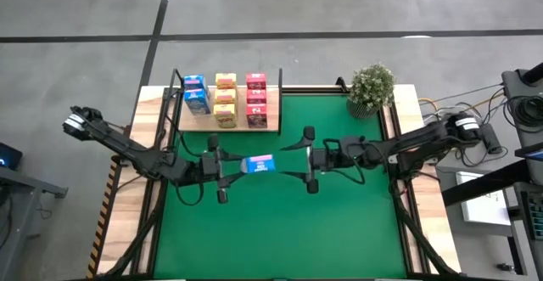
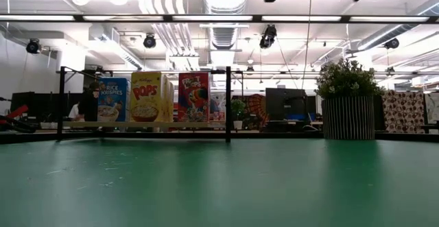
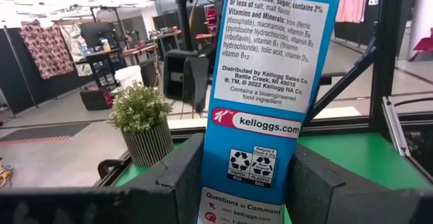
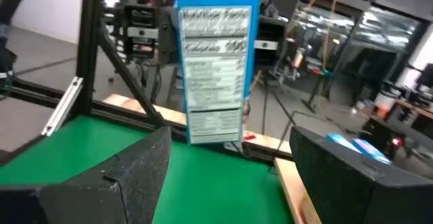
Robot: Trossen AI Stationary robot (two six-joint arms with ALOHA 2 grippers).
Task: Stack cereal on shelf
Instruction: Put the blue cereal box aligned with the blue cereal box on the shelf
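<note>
Robotics lab, ceiling ducts (image 2: 223,31), monitors (image 2: 285,102)

High view — straight down over the green mat (image 1: 288,221), both arms in frame. Low view — at mat level, facing the shelf (image 2: 144,125) and potted plant (image 2: 348,107), room beyond. Left wrist view looks close past its fingers at a blue cereal box (image 3: 267,95); right wrist view faces that same box from farther off, opposite side.

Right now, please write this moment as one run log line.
left gripper: shut on blue cereal box | right gripper: open, facing box | shelf: cereal present
</note>
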